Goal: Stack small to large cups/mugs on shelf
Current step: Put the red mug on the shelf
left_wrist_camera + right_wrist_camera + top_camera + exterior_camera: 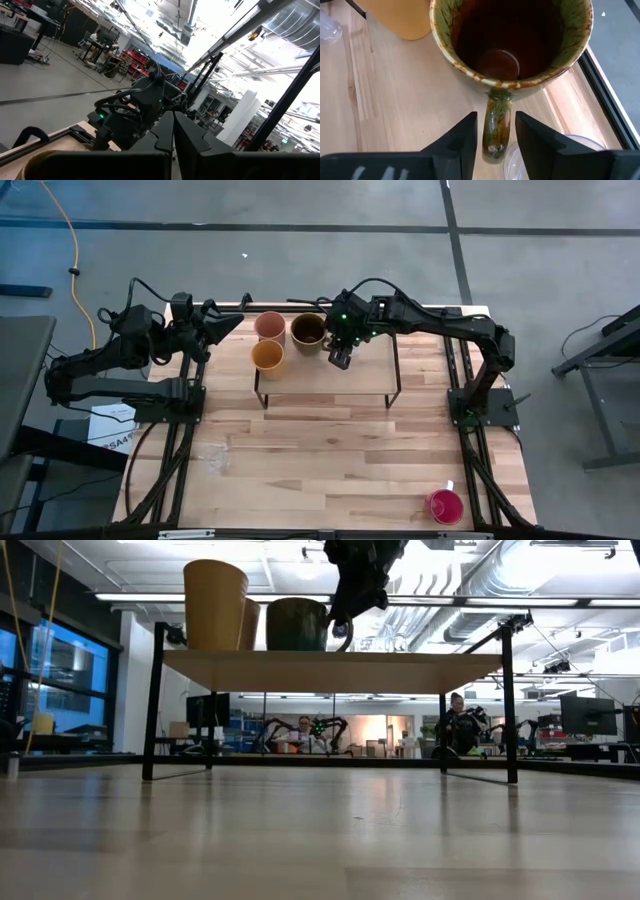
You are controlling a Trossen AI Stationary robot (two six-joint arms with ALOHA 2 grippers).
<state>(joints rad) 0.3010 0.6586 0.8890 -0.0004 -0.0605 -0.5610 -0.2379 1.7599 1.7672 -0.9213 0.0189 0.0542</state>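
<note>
The shelf (330,380) stands at the table's far middle. On its left part stand a peach tumbler (270,325), a yellow-orange cup (267,356) and a brown handled mug (308,330), each on its base. The mug's handle (496,130) points toward my right gripper (340,358). That gripper is open, with one finger on either side of the handle and a narrow gap on each side. My left gripper (232,324) is shut and empty at the shelf's far left corner. A red-pink cup (446,506) and a clear glass mug (218,458) stand on the table.
The shelf's right half (420,670) holds a clear glass. Its black legs (510,705) stand on the larger wooden table (330,460). A piece of clear glass (575,147) shows beside my right gripper's fingers. People sit in the room beyond.
</note>
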